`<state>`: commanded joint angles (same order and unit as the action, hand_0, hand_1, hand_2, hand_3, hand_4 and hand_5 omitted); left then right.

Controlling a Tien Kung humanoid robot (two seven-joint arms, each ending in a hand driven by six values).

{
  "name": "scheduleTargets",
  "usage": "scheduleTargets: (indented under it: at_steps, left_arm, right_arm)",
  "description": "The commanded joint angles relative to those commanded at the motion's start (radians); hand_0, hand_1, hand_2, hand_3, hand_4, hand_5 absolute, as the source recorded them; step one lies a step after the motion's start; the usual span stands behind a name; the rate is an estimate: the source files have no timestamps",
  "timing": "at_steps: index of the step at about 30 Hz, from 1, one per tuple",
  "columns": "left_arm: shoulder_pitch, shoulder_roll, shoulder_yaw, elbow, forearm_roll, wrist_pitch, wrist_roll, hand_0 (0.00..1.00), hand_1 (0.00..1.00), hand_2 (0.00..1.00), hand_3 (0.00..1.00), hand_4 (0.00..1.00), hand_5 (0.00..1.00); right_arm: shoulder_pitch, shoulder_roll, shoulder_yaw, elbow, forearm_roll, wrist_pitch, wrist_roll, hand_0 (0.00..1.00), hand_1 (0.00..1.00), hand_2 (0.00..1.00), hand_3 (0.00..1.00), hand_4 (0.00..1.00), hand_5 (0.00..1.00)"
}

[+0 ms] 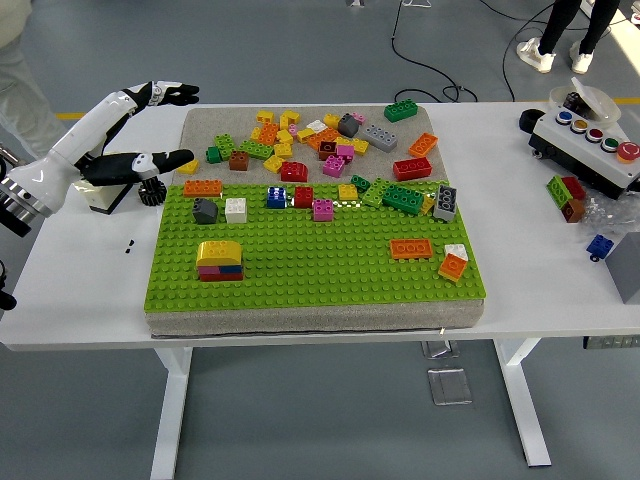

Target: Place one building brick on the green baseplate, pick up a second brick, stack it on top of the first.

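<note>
**Left hand up and empty — stack sits on baseplate**

Left hand [140,130] is at the upper left of the frame, above the table's left edge, fingers spread loosely and holding nothing. Right arm not visible.

The green baseplate [320,270] fills the middle of the frame. Near its lower-left corner stands a small stack [220,260]: a yellow rounded brick on top, with blue and red layers beneath it. Judging from that, the stacking looks done or nearly so.

A loose grey piece [205,210] and a white brick [235,209] lie on the plate above the stack, well apart from it. The loose brick pile [300,140] spreads across the beige mat at upper centre.

Handling judgement — the bricks are probably light, rigid plastic, smooth-sided and a bit slippery. Best taken by a pinch across two opposite flat sides, leaving the studs clear. The yellow top is curved, so a grip from above could slide; hold it low on its straight sides. Seating needs a square, downward press.
</note>
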<state>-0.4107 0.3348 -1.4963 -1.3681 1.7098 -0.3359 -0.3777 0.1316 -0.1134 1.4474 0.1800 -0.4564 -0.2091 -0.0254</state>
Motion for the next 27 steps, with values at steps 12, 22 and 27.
scheduleTargets:
  at_steps: [12, 22, 27]
  left_arm:
    - [0.009, 0.009, -0.002, 0.016, -0.267, -0.064, 0.102, 0.954, 0.861, 0.853, 0.897, 0.998, 0.632]
    - [0.041, 0.02, -0.032, 0.009, -0.298, -0.063, 0.119, 0.954, 0.864, 0.854, 0.896, 0.998, 0.641]
    - [0.057, 0.018, -0.03, 0.012, -0.309, -0.06, 0.129, 0.959, 0.872, 0.862, 0.893, 0.998, 0.657]
  right_arm:
    - [0.001, 0.013, -0.021, 0.0, -0.011, -0.017, -0.013, 0.741, 0.657, 0.71, 0.597, 0.922, 0.509]
    - [-0.002, 0.023, -0.045, 0.0, -0.026, -0.031, -0.022, 0.74, 0.657, 0.71, 0.598, 0.922, 0.509]
    - [-0.008, 0.031, -0.056, 0.0, -0.028, -0.037, -0.021, 0.74, 0.659, 0.71, 0.597, 0.921, 0.509]
